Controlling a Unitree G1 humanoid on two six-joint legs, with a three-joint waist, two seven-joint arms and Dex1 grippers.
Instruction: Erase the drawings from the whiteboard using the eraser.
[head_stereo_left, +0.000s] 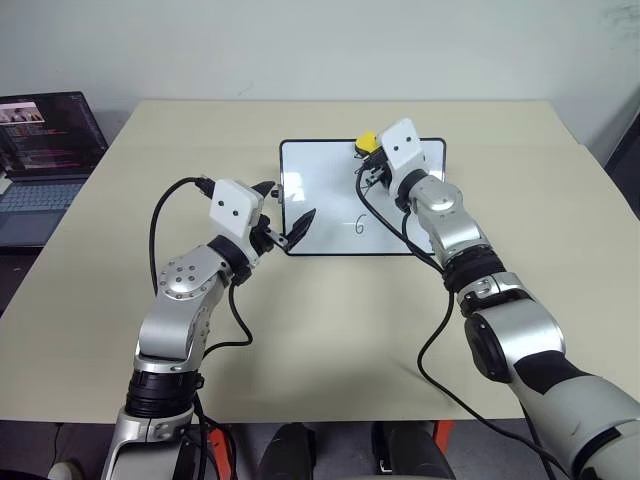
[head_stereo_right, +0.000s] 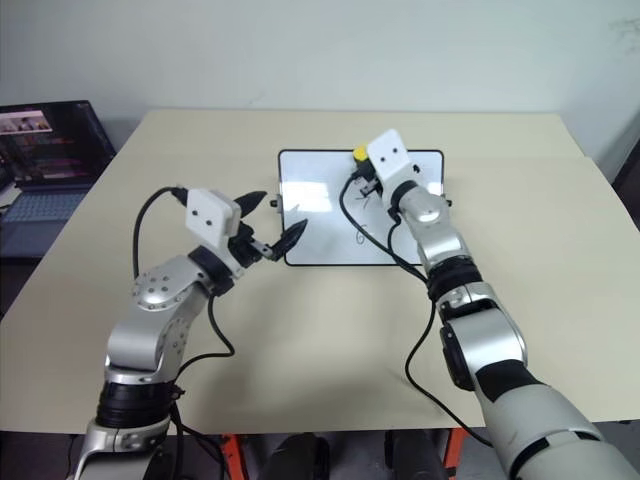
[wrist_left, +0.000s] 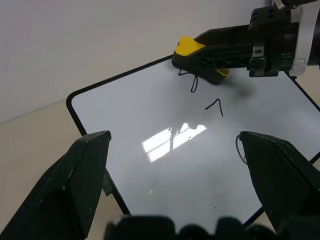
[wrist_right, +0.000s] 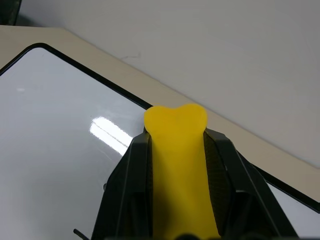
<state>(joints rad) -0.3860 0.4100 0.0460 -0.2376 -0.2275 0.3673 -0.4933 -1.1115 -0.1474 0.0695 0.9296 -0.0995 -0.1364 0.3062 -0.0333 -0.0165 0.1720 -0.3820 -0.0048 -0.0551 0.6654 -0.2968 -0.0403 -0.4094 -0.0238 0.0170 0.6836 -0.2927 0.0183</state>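
Observation:
The whiteboard (head_stereo_left: 320, 175) lies flat in the middle of the table. My right gripper (head_stereo_left: 372, 155) is shut on the yellow eraser (wrist_left: 187, 46) and holds it at the board's far edge, right beside a looped black mark (wrist_left: 192, 82). Nearer on the board are a 7 (wrist_left: 216, 105) and a 6 (head_stereo_left: 360, 226); these are the drawings. My left gripper (head_stereo_left: 285, 205) stands open by the board's near left corner with nothing between its fingers. I cannot tell whether it touches the board.
An open laptop (head_stereo_left: 45, 150) sits on a lower surface off the table's left side. The beige table (head_stereo_left: 330, 330) stretches wide around the board. Black cables hang from both forearms.

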